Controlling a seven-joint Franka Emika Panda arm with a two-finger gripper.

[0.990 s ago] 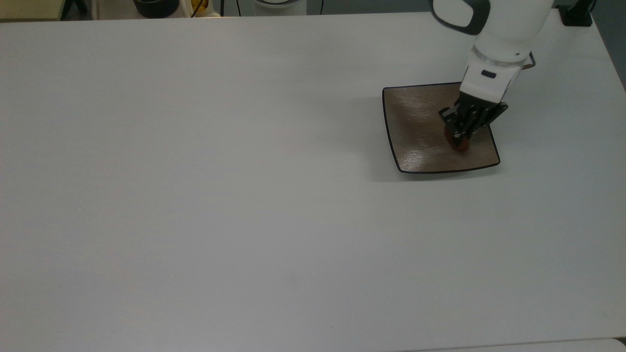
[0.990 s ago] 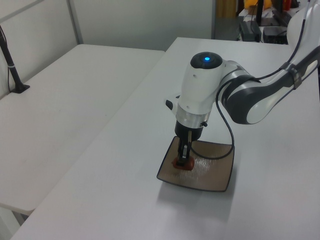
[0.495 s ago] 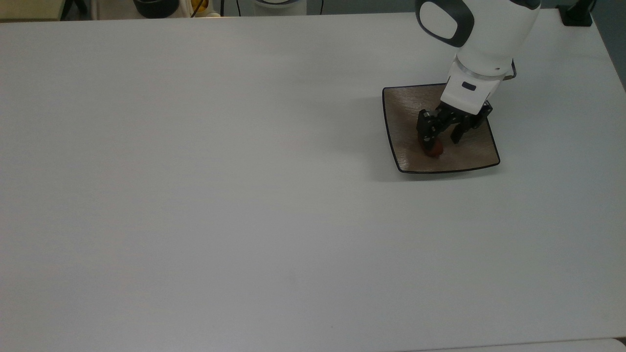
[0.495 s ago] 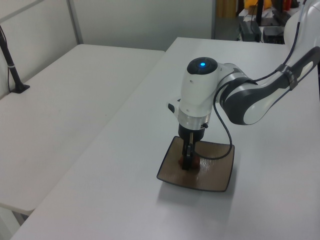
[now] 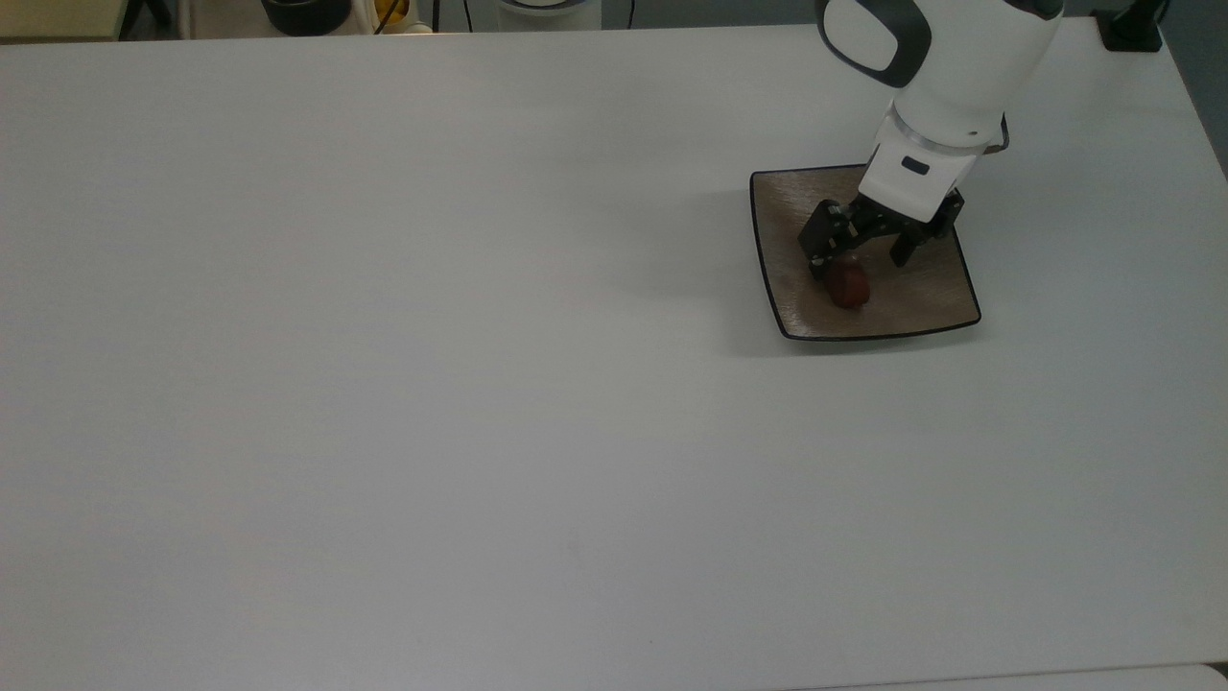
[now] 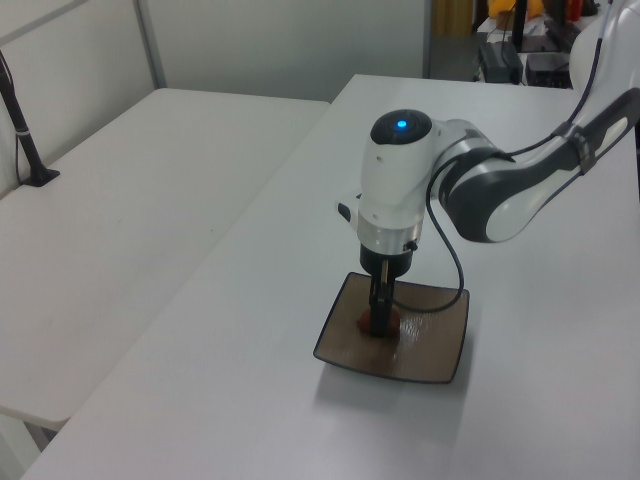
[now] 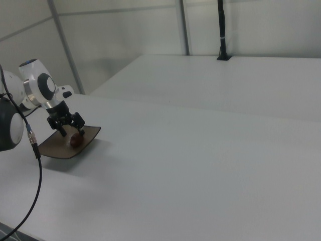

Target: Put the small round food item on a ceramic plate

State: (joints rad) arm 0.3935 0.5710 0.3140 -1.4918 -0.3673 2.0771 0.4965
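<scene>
Food is on the plate now — that is the big thing to see. The small round food item [image 5: 848, 285], a shiny red-brown lump, sits on the ceramic plate [image 5: 911, 307], toward the side of the plate that is on the top view's left and a bit toward its near edge. In the right view the lump [image 7: 76, 140] lies on the plate [image 7: 60, 149] too, and nothing is pinching it.

The gripper [image 5: 861, 250] hangs just above the lump with its two black fingers spread wide apart. One finger is on the top view's left of the lump and very close to it; the other is well off to the top view's right, over bare plate. It has hold of nothing. In the left view the gripper [image 6: 380, 315] points straight down over the plate [image 6: 440, 368], and the red bit peeks out around the finger [image 6: 378, 318].

The plate rests flat on the big white table [image 5: 384, 384], which has nothing else near it.

So I would say the job is as good as done — the food is where it should be. What is left, I think, is just for the arm to lift away without bumping the lump, since one finger is so near it.
</scene>
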